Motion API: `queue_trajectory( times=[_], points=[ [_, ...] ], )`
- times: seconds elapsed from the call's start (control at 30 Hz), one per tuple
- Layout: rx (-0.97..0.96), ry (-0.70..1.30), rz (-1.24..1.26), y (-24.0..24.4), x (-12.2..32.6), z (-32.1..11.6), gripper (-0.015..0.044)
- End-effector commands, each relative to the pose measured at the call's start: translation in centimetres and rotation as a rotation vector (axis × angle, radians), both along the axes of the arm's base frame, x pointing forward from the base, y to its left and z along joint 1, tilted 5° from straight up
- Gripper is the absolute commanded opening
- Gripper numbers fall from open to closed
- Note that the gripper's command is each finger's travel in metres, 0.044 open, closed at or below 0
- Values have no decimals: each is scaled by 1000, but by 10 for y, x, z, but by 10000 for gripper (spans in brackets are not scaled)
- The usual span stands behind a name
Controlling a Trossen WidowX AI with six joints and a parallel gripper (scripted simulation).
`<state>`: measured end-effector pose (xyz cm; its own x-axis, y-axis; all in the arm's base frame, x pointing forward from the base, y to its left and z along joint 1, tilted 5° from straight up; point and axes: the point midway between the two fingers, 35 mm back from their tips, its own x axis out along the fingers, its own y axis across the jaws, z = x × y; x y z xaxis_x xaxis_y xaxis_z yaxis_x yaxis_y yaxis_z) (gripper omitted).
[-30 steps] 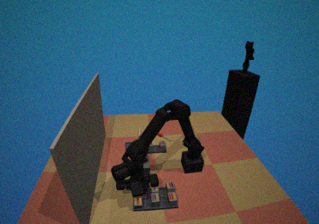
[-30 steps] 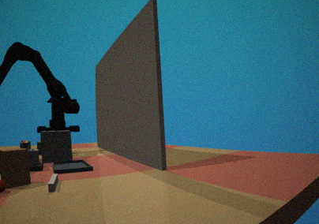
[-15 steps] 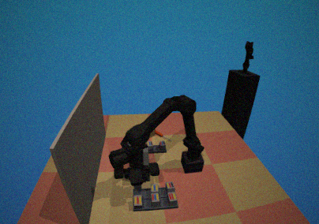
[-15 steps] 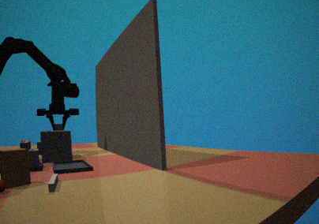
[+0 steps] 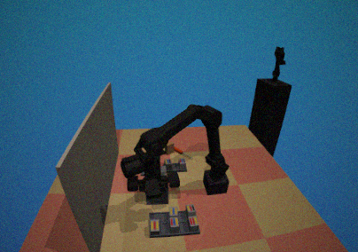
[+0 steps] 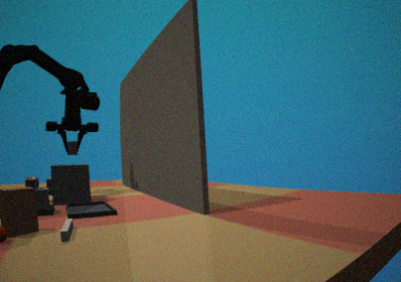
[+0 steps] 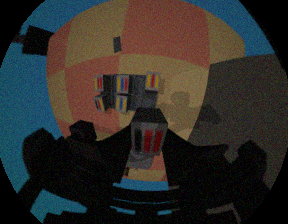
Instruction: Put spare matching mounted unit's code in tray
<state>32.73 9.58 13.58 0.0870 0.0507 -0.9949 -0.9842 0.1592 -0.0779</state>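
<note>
My gripper (image 6: pixel 72 149) (image 7: pixel 147 125) is shut on a grey spare (image 7: pixel 141 152) with one black and two red stripes. It holds the spare in the air, above a tall grey block (image 6: pixel 70 185) in the exterior view. The dark shallow tray (image 6: pixel 91 210) lies beside that block, on the side nearer the exterior camera; nothing shows in it. The spares rack (image 5: pixel 164 233) (image 7: pixel 136 93) holds several other striped spares, and one slot in it is empty. I cannot tell which part is the mounted unit, and no code on its back can be read. The fingertips cannot be made out in the top view.
A tall grey panel (image 5: pixel 90 160) (image 6: pixel 164 109) stands on one side. A second dark rack (image 5: pixel 176 169) with striped parts lies beyond the arm. A brown box (image 6: pixel 20 211), a pale bar (image 6: pixel 66 229) and an orange-handled tool (image 5: pixel 178 150) are on the table.
</note>
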Motion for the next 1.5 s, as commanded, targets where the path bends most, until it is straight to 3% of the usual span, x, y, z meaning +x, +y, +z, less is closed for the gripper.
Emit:
queue_trajectory(
  times=[0.0,0.23,0.87,1.47],
  points=[
    [0,-14,2,-3,-3,24,0],
    [-1,-13,2,-12,0,27,0],
    [-19,-5,-21,-121,21,22,0],
    [-26,-2,-10,-230,8,17,0]
  ],
)
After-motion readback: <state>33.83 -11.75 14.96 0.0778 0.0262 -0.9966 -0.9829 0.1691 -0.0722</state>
